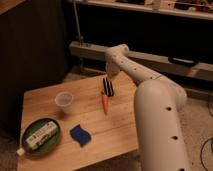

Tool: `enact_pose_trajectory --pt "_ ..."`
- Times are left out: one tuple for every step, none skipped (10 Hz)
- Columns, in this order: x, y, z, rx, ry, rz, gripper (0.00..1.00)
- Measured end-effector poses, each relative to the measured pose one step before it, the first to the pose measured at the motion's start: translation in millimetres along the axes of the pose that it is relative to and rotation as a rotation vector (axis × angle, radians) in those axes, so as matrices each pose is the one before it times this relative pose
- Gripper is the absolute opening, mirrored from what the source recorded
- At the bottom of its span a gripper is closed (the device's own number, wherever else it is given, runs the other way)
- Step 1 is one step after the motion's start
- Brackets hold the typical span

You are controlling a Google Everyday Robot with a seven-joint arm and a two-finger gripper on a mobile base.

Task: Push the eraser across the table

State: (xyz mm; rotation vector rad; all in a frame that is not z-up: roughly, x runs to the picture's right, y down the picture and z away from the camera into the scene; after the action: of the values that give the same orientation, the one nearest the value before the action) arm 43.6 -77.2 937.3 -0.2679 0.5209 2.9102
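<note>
At the worktop's (120, 137) far edge the jaws (108, 90), pressed together, hover over the eraser (108, 87), which runs near-to-far above the carrot (105, 102).

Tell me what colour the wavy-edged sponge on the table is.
Blue sponge, camera view; the gripper is above the carrot.

white end effector (108, 88), orange carrot (105, 102), blue sponge (80, 133)
</note>
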Motion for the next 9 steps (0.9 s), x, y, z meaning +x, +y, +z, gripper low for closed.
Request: enact_pose_trajectory --pt "-7.12 -4.67 -15.09 -0.08481 -0.00793 0.00342 0.00" --pt "-4.20 -2.50 -11.59 -0.06454 -0.00166 0.00218 0.00" --pt "-3.66 -1.80 -11.79 -0.06675 0.00252 0.00302 0.00" --pt "-8.42 -3.19 -17.51 -0.09625 0.00409 0.01262 0.00" --pt "-11.33 -1.55 -15.05 -0.07332 -0.00370 0.01543 0.00" --pt "-5.46 1.29 -5.93 -0.03272 0.00173 0.01144 0.00" --pt "-3.76 1.51 0.20 0.00207 0.00349 0.01109 0.00" --pt "0.05 -1.35 6.75 0.04036 0.01108 0.00727 0.00" --pt "3.49 -1.96 12.58 0.03696 0.01586 0.00250 0.00"
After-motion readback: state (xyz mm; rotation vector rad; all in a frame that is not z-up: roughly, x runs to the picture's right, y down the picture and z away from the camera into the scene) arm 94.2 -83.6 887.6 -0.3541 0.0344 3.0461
